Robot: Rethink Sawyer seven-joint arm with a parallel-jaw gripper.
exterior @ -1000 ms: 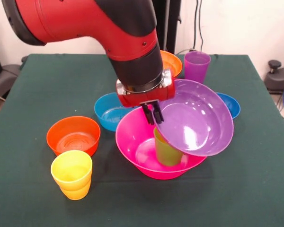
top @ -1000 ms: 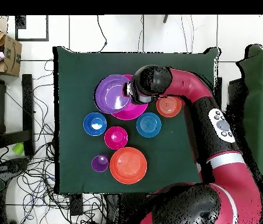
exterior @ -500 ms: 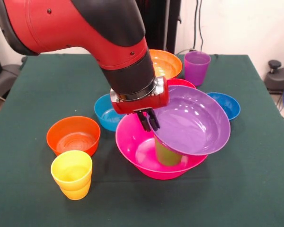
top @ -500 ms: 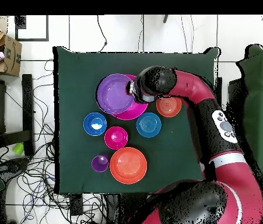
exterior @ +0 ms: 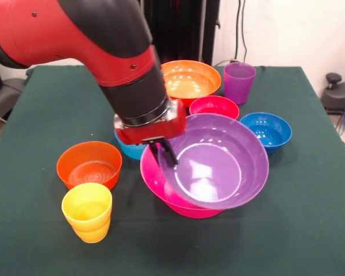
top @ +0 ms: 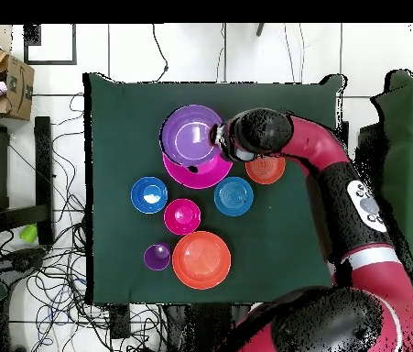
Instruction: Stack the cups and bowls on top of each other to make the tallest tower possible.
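My gripper is shut on the left rim of the big purple bowl. The bowl hangs tilted toward the camera over the big pink bowl and covers most of it. What lies inside the pink bowl is hidden. In the overhead view the purple bowl overlaps the pink bowl, with the gripper at its rim. A yellow cup stands at the front left. The purple cup stands at the back right.
Around the pink bowl stand a small orange bowl, a light blue bowl behind the gripper, a big orange bowl, a red bowl and a dark blue bowl. My arm crosses the table's back left.
The arm swung toward the picture's left in the front view and lowered the purple bowl. The bowl now lies flatter over the pink bowl and hides the green cup seen before.
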